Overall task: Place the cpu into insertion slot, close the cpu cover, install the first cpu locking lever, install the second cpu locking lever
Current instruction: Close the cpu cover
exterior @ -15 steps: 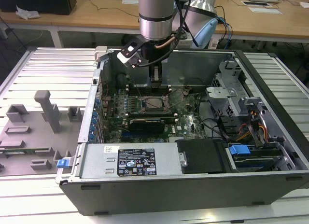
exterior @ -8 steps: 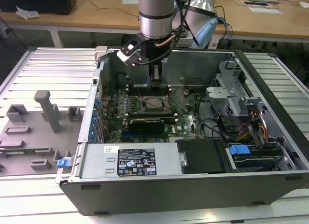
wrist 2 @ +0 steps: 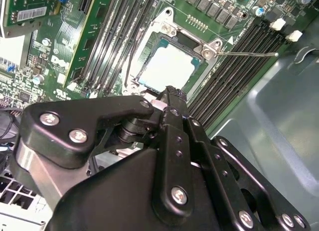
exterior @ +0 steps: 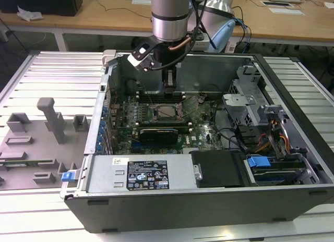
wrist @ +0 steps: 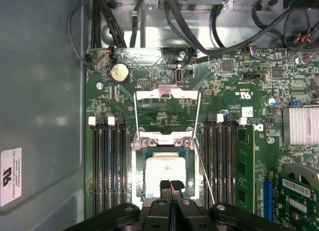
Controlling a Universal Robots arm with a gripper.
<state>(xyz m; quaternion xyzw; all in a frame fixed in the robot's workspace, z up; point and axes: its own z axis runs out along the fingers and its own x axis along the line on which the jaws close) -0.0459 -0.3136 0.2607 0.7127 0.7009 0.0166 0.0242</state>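
Chip sits in socket; jaws pinched together, empty, over its edge, open cover hinged on far side.

Pale silver cpu seated flat in insertion slot; cpu cover open, beside slot

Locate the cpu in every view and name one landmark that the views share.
Exterior view: the cpu lies mid-motherboard inside the open case, in front of the end effector.
First wrist view: the cpu sits in the insertion slot, between the memory slots.
Second wrist view: the cpu is the pale square just beyond the black fingertips.
Shared landmark: the end effector's tip, at the cpu's edge in all views.
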